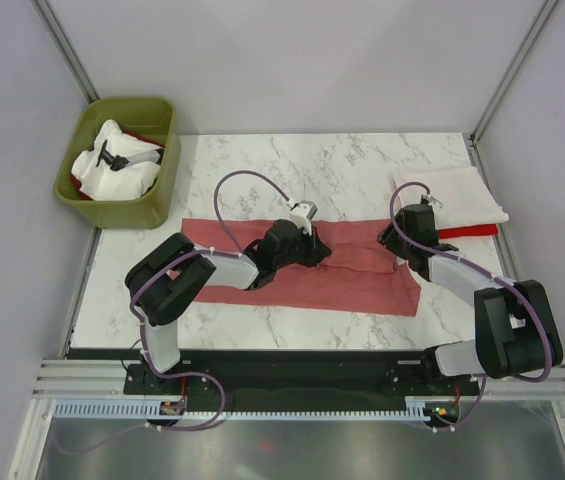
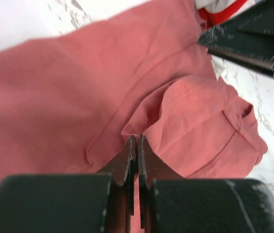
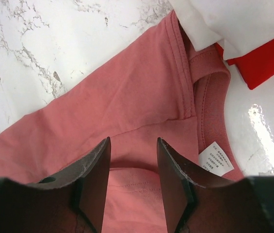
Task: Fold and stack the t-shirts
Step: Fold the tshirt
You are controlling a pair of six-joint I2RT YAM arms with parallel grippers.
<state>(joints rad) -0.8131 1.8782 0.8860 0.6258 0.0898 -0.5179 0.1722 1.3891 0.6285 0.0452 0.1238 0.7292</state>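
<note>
The marble desk [image 1: 262, 160] is hemmed by pale walls on the left, far and right sides, and the arm bases sit along its near edge. An olive-green bin [image 1: 112, 212] stands at the far left corner, partly over the desk's edge, with white cloth heaped in it. Bare marble runs across the far half between the bin and the stack at the right. A narrower bare strip lies between the near hem of the salmon-red t-shirt [image 1: 352, 280] and the desk's near edge.

That t-shirt lies across the middle of the desk as a long band, folded lengthwise, reaching from near the left edge to the right arm. Its cloth is flat at the left and creased and bunched at the centre. The ribbed collar [image 3: 209, 82] and a small white neck tag [image 3: 216, 158] are at its right end.

The left gripper [image 2: 137, 138] is low at the centre of the band, its jaws pressed together on a raised ridge of the salmon cloth. The right gripper [image 3: 133, 141] hangs over the collar end with its jaws apart and nothing between them.

At the far right, a folded cream-white t-shirt [image 1: 457, 192] lies on a bright red t-shirt [image 1: 472, 231]. The stack's corner just overlaps the salmon collar.
</note>
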